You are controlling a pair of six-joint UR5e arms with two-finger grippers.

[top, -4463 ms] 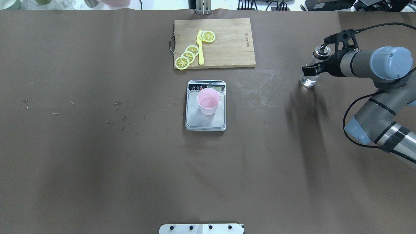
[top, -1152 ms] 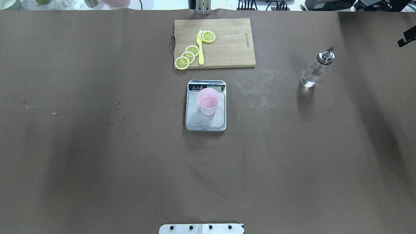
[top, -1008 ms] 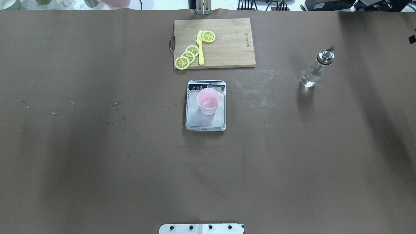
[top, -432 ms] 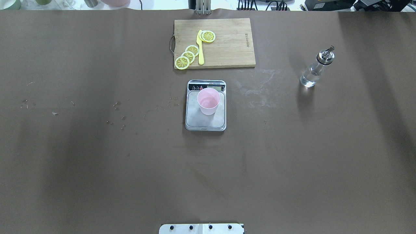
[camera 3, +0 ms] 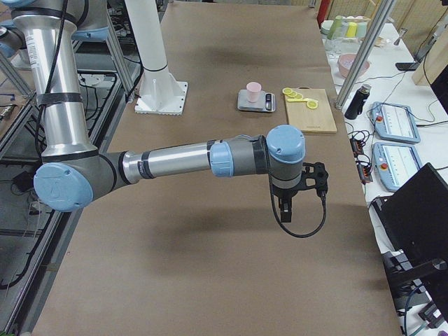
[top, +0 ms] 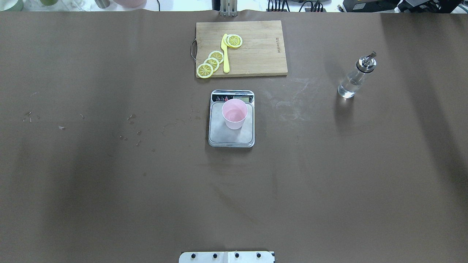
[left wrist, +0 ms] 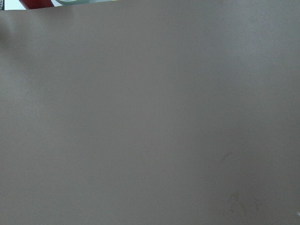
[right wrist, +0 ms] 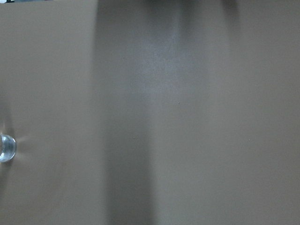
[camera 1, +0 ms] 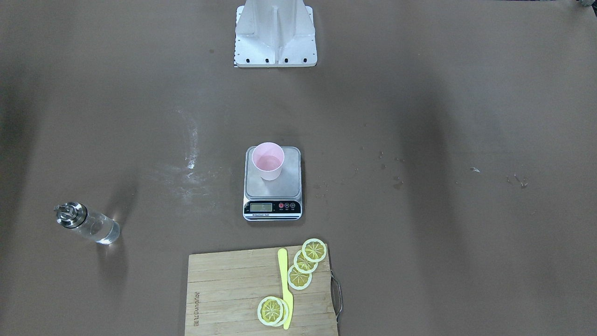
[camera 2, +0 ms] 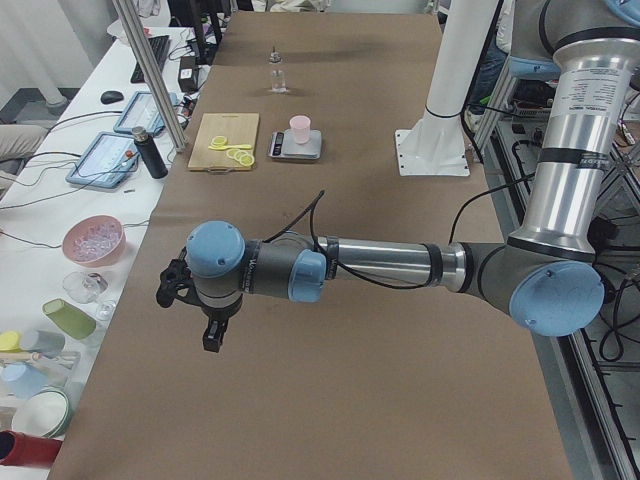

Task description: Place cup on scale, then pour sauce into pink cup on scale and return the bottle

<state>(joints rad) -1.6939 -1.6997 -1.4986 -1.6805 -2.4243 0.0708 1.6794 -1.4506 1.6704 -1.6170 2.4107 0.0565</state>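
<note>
- Evidently the closing step is in hand: the cup stands upright on the scale, toward the display end of the platform, at mid-surface.
- The bottle stands upright on the surface, well apart from the scale on the robot's right. Clear sauce shows in its lower part, and nothing touches it.
- Whether any sauce lies in the cup cannot be told.
- The right tool is seen only in the right side view, hung over bare surface far from the bottle. No object is seen in it, and how far its jaws stand apart cannot be told.
- The left tool is noted likewise in the left side view, with its opening not to be judged.
- The next move is judged slight: if the pour is counted done, only parking of the arms is called for.
- Against the earlier overhead frames, the right tool, then set about the bottle, is gone from that view. Bottle, cup and scale are unmoved.
</note>
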